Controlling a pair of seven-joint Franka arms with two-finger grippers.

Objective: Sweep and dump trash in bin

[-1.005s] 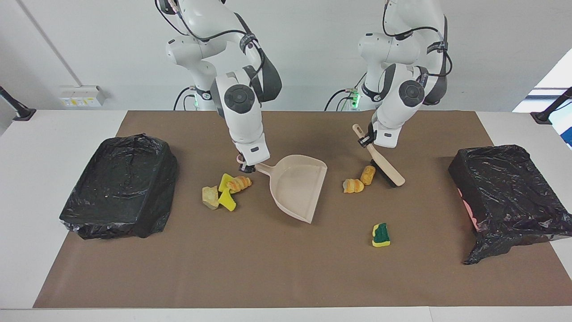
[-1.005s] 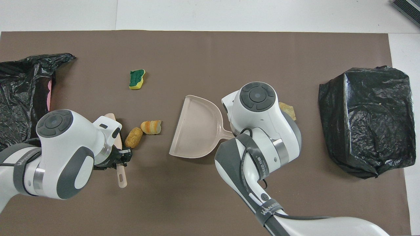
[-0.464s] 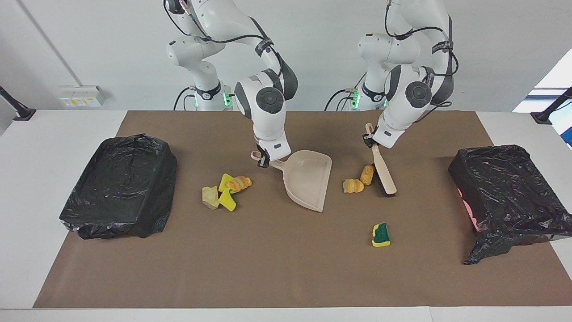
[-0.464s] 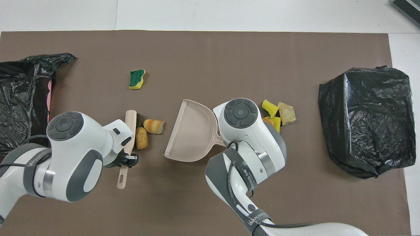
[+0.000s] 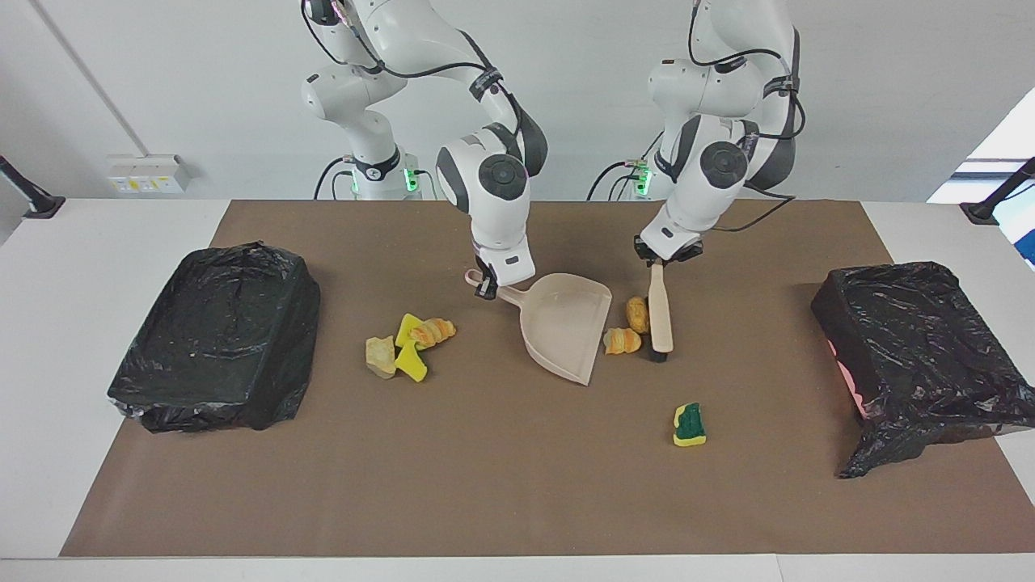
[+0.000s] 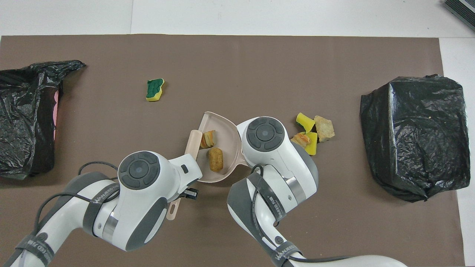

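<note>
I see a brown mat (image 5: 501,485) covering most of the white tabletop (image 5: 48,364). A wall socket plate (image 5: 149,172) sits on the wall. Dark clamp-like mounts (image 5: 28,194), I think, stand at both tabletop ends.

Dustpan handle (image 6: 243,163) under right arm, bin (image 6: 22,118) cut by edge — overhead.
</note>
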